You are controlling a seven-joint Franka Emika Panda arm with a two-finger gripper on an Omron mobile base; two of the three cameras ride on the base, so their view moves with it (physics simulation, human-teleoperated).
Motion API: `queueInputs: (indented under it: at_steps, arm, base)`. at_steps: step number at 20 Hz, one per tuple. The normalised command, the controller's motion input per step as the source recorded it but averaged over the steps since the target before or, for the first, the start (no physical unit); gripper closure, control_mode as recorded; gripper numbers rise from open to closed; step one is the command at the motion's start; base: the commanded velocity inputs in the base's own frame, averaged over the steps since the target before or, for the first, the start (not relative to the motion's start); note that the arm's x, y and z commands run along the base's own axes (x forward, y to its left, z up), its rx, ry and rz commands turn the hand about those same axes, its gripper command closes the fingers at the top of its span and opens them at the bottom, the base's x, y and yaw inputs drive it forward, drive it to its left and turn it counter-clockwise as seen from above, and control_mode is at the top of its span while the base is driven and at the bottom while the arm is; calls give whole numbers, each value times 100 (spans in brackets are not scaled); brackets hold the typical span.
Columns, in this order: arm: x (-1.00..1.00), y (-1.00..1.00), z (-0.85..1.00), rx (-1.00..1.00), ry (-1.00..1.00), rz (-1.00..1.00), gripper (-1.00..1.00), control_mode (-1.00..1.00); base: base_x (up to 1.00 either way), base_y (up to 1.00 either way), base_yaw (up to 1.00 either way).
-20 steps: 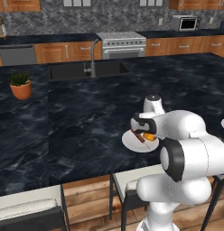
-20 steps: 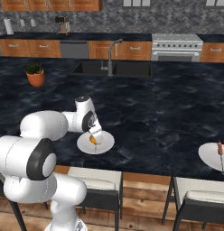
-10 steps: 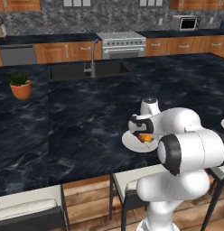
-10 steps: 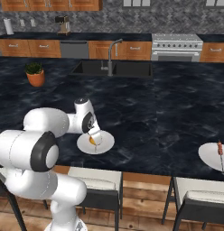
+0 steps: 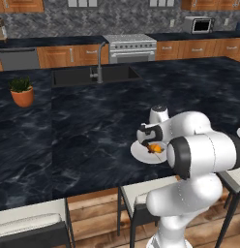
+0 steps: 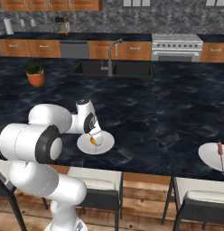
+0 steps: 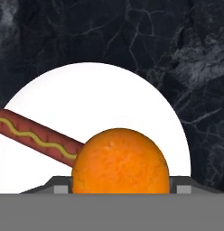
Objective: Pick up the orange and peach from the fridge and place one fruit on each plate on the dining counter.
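The orange point(image 7: 120, 162) sits between the finger tips of my gripper point(image 7: 119, 187), which is shut on it. It hangs just over a white plate point(image 7: 109, 94) on the black dining counter point(image 7: 64, 31), beside a hot dog point(image 7: 37, 135) with mustard. The base views show the gripper point(image 5: 153, 145) point(image 6: 95, 137) pointing down at this plate point(image 5: 140, 154) point(image 6: 107, 143) near the counter's front edge, with the orange point(image 5: 155, 148) point(image 6: 93, 140) under it. A second plate point(image 6: 209, 157) lies at the right. The reddish shape cut off at its edge may or may not be the peach. The fridge is out of view.
A skewer point(image 6: 219, 150) lies on the second plate. A potted plant point(image 5: 22, 92) point(image 6: 35, 74) stands at the counter's left. The sink with its faucet point(image 5: 99, 63) point(image 6: 110, 56) is at the far side. Stools point(image 5: 141, 193) point(image 6: 98, 185) line the near edge.
The arm's elbow has shifted slightly. The gripper with the orange stays over the plate at almost the same spot.
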Motion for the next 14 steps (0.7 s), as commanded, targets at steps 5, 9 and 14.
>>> queueInputs:
  at_steps: [5, 9, 14]
  arm:
    - [0, 0, -9, 0, 0, 0, 100, -100]
    - [0, 0, -2, 0, 0, 0, 100, -100]
    - [0, 0, -4, 0, 0, 0, -100, -100]
  base:
    - [0, 0, 0]
    - [0, 0, 0]
    - [0, 0, 0]
